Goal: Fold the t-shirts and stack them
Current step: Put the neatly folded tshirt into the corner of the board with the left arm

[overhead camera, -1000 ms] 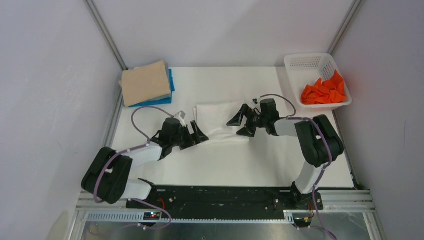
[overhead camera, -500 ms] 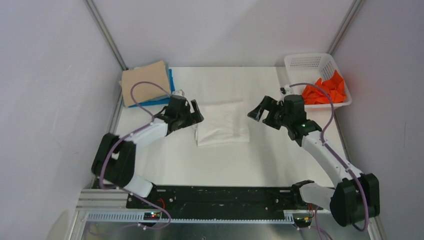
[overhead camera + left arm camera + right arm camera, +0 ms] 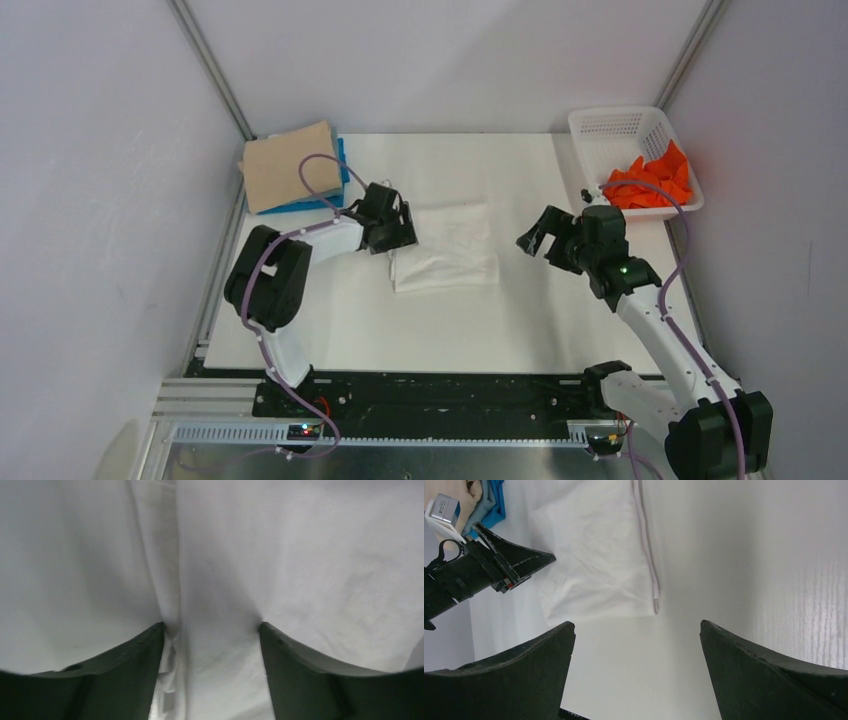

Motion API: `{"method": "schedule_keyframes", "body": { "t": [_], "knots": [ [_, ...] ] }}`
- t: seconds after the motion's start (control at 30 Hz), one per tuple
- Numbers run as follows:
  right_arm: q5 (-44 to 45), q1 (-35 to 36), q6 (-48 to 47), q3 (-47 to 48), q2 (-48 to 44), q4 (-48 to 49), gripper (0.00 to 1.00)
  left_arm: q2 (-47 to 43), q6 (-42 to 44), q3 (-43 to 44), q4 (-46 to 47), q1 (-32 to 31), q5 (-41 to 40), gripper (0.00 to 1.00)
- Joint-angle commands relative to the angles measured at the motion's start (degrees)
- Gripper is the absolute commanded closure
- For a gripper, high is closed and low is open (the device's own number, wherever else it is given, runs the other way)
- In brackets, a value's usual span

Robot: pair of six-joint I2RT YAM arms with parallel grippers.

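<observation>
The folded white t-shirt [image 3: 447,252] lies at the table's middle. My left gripper [image 3: 403,231] is open and pressed down on its left edge; in the left wrist view [image 3: 211,627] white cloth [image 3: 225,570] fills the gap between the spread fingers. My right gripper [image 3: 534,238] is open and empty, hovering to the right of the shirt, which lies ahead of it in the right wrist view [image 3: 596,555]. The beige t-shirt [image 3: 290,165] lies folded on the blue one [image 3: 343,172] at the back left. The orange t-shirt [image 3: 648,185] lies crumpled in the basket.
The white lattice basket [image 3: 612,125] stands at the back right corner. Metal frame posts [image 3: 215,75] and grey walls close in the table on the left, back and right. The arm bases sit on the black rail [image 3: 440,392] at the near edge.
My left gripper has swung from the shirt's near-left corner up to its left edge. My right gripper has pulled back to the right, off the shirt.
</observation>
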Motion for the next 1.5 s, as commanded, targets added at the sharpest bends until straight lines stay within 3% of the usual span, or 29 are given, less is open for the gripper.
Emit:
{"method": "schedule_keyframes", "body": {
  "t": [0.0,0.13,0.23,0.3,0.43,0.6,0.67,1.0,1.2,1.47],
  "knots": [
    [1.1,-1.0,-1.2,-0.6,-0.9,0.0,0.01,3.7,0.1,1.9,-1.3,-2.2,1.7,0.33],
    [0.9,-1.6,-1.3,-1.0,-1.0,0.2,0.00,6.0,0.4,3.5,-1.5,-3.7,-1.2,0.64],
    [1.1,-2.3,-2.1,-1.5,-1.2,0.4,0.01,6.3,1.5,4.5,-2.8,-4.2,-3.7,0.94],
    [1.2,-3.1,-2.3,-1.8,-1.3,0.7,0.01,5.9,2.9,5.5,-4.5,-4.2,-5.8,0.99],
    [-0.2,-4.3,-2.6,-2.6,-1.6,1.5,0.01,2.8,8.9,7.4,-6.2,-4.2,-13.4,1.00],
    [-0.5,-4.8,-3.0,-3.9,-2.9,3.2,0.01,2.6,20.2,11.5,-6.2,-4.0,-31.9,1.00],
    [-0.1,-4.7,-3.3,-4.1,-3.5,3.5,0.01,3.6,24.6,14.0,-6.1,-3.2,-35.3,1.00],
    [1.4,-4.8,-4.1,-5.0,-4.5,5.6,0.01,7.5,43.0,26.5,-3.2,3.8,-37.6,1.00],
    [1.7,-4.9,-4.6,-5.0,-3.1,6.9,0.01,8.8,49.8,33.5,-0.5,8.1,-37.5,1.00],
    [2.9,-5.0,-5.1,-5.0,-1.1,7.4,0.00,8.1,53.6,38.7,0.1,13.0,-31.0,1.00]
  ]
}}
